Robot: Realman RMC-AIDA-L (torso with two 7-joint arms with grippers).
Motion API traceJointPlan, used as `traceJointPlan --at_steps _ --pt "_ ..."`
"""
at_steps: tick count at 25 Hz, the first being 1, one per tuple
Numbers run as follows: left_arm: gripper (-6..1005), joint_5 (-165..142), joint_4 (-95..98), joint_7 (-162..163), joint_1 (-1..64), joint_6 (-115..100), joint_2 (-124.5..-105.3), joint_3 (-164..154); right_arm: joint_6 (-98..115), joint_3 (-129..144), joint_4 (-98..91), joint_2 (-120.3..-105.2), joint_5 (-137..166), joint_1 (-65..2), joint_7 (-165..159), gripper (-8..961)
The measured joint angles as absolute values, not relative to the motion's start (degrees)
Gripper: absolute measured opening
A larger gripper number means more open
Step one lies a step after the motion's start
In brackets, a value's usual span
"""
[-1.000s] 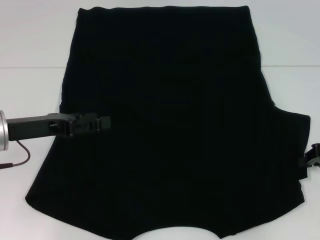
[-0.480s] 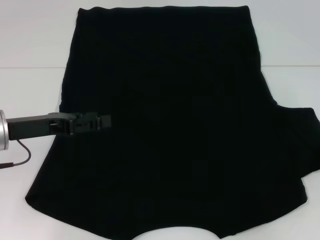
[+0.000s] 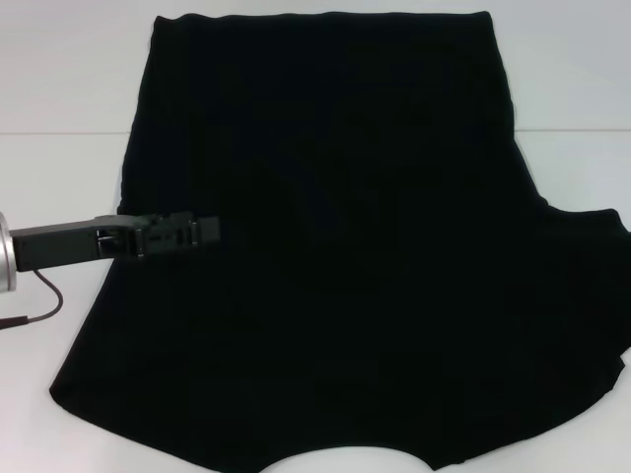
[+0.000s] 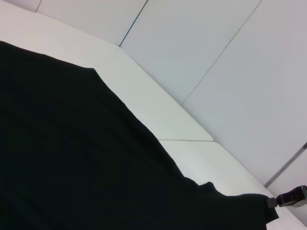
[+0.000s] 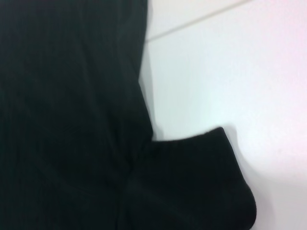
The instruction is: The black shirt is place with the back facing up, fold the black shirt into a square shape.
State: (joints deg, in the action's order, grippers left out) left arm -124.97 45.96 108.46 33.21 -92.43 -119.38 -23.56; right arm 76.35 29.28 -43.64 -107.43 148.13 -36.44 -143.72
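While the black shirt lies spread flat across the white counter, filling most of the head frame, the left claw reaches in from the left edge at mid-height, over the shirt's left side. Whether its fingers are apart or together cannot be told. One sleeve extends toward the right edge. Right claw out of head view.
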Motion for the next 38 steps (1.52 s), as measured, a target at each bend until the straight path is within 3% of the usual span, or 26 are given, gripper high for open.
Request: traceJointPlan --at_steps 8,16,29,35,38 --pt "648 -124.84 45.78 108.85 33.09 -92.38 -119.36 -23.55 79.15 30.36 -43.56 -109.66 147.58 -40.79 -141.51 71" --pt "648 -124.84 45.79 109.30 32.95 -92.36 -119.35 -23.46 80.50 35.34 -43.88 -110.54 147.63 -44.38 -141.41 87" --pt "647 -124.77 45.79 109.13 32.80 -91.32 -119.23 -22.74 78.52 51.81 -43.21 -115.06 148.03 -49.56 -138.28 113" --pt "647 -124.62 45.79 108.81 32.62 -91.09 -119.02 -21.33 76.45 52.21 -43.18 -115.16 147.83 -49.92 -138.25 125" --pt "647 -124.62 45.82 108.86 32.57 -91.07 -118.91 -21.17 75.90 50.64 -43.18 -114.74 147.61 -50.10 -138.68 265"
